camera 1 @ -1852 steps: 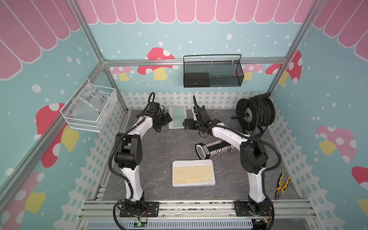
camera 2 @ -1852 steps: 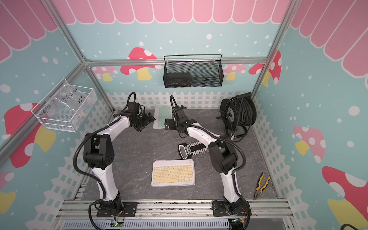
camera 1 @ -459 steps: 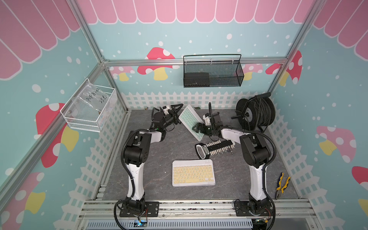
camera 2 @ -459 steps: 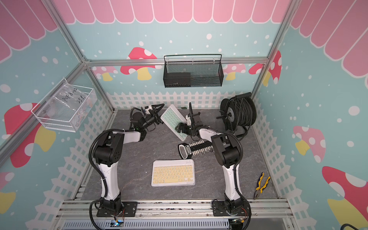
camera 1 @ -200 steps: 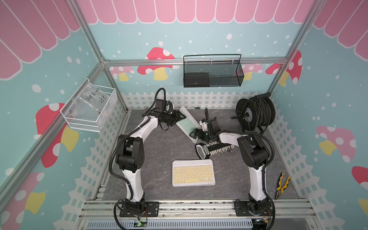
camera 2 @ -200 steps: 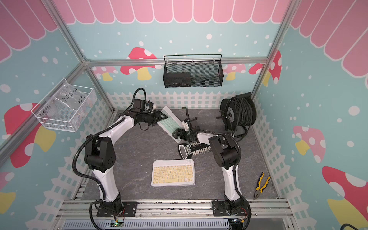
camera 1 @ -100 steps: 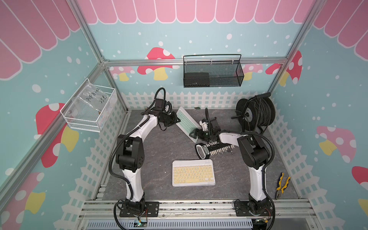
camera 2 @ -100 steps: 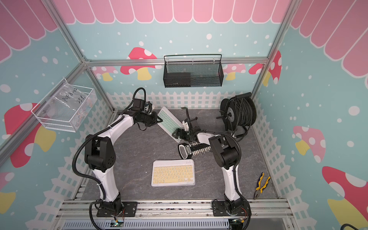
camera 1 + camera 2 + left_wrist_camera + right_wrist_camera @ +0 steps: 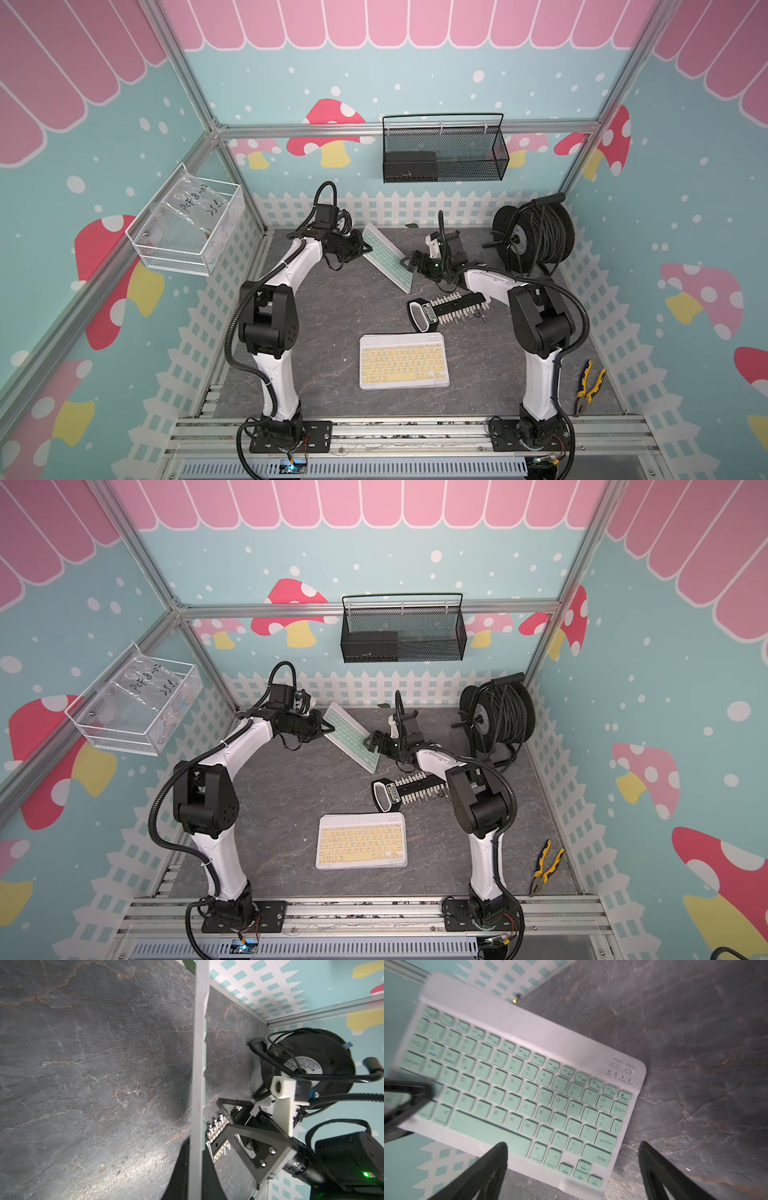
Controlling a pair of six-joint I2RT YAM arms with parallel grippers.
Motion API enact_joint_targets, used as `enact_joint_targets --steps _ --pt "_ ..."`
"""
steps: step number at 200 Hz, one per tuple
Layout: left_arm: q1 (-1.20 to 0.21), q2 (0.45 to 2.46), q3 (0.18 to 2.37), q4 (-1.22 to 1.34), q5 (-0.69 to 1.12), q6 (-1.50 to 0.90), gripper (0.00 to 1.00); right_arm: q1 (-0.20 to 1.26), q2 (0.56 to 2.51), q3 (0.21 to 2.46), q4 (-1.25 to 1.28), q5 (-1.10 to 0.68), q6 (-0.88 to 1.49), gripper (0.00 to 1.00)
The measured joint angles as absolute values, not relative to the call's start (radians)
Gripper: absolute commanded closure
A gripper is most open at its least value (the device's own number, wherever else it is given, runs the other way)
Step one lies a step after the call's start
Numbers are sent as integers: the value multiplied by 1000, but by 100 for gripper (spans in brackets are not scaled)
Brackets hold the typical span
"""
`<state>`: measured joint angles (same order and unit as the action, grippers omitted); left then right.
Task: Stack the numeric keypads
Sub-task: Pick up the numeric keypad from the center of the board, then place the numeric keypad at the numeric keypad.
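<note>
A mint-green keypad (image 9: 386, 257) is held tilted in the air above the back of the table, and shows in both top views (image 9: 351, 737). My left gripper (image 9: 360, 246) is shut on its far end. The left wrist view has the keypad (image 9: 197, 1064) edge-on as a pale strip clamped in the left gripper (image 9: 195, 1178). My right gripper (image 9: 409, 264) is open at the keypad's lower end. In the right wrist view the keypad's (image 9: 519, 1088) corner lies between the right gripper's (image 9: 573, 1150) spread fingers. A yellow keypad (image 9: 404, 360) lies flat near the front.
A black bar holder with white pegs (image 9: 446, 309) lies between the two keypads. A cable reel (image 9: 536, 237) stands at the back right and pliers (image 9: 590, 386) lie at the front right. A black mesh basket (image 9: 444, 153) and a clear bin (image 9: 187, 226) hang on the walls.
My left gripper has closed on the mint-green keypad's end. The keypad stays tilted in about the same place. The right gripper has let go of it and is drawing back.
</note>
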<state>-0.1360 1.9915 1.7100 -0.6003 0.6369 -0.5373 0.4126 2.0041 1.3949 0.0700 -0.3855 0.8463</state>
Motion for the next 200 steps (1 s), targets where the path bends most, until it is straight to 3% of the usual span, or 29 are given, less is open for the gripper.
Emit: enact_joint_targets --steps 49,116,200 --pt "-93 1925 1590 -532 696 -596 100 381 1885 1359 146 -373 903 0" --pt "-110 1478 1185 -356 706 -731 100 374 1589 1064 163 -389 934 1" --pt "-398 933 793 -324 477 -900 100 389 1041 753 -97 -374 917 0"
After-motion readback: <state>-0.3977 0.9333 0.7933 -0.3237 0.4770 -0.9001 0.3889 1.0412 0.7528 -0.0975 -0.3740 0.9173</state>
